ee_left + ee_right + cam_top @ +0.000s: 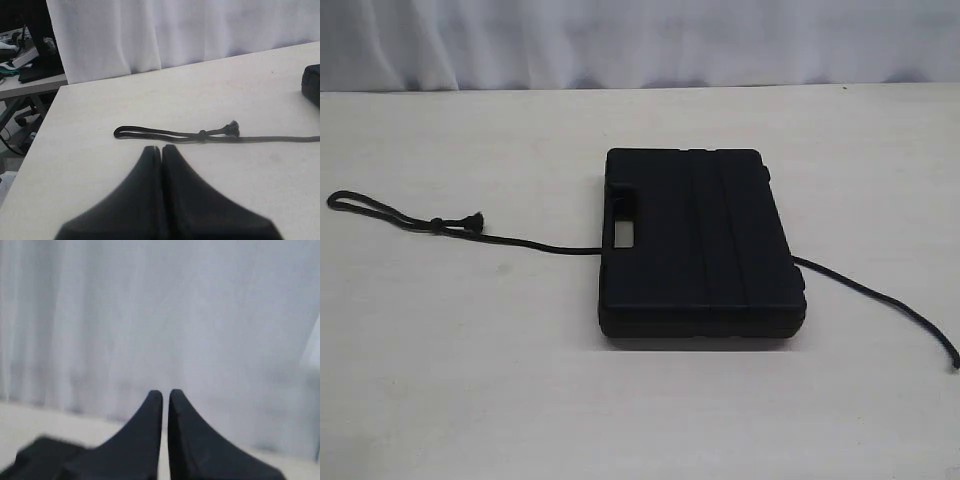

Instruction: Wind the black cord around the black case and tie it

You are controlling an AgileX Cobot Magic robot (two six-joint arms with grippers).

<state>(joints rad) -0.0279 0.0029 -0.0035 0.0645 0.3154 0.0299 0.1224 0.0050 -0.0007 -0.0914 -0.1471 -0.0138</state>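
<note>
- Black cord (201,134) just ahead of the left hand (161,147): fingers pressed together, nothing between them, hovering well above the table (470,400), short of the cord's doubled-back, knotted end.
- Right hand (165,391) likewise closed and empty, raised and facing the white curtain (150,315); blurred dark shape beneath, probably the black case (705,240).
- Neither hand in the exterior view; seemingly held back clear of the work, no wrapping begun.
- Black case flat at mid-table, ribbed lid up, handle cutout toward the left side.
- Cord passing under the case, one tail out each side: left tail looped and knotted, right tail trailing toward the table edge. Probably laid so to give each hand an end to bring over the lid and tie.
</note>
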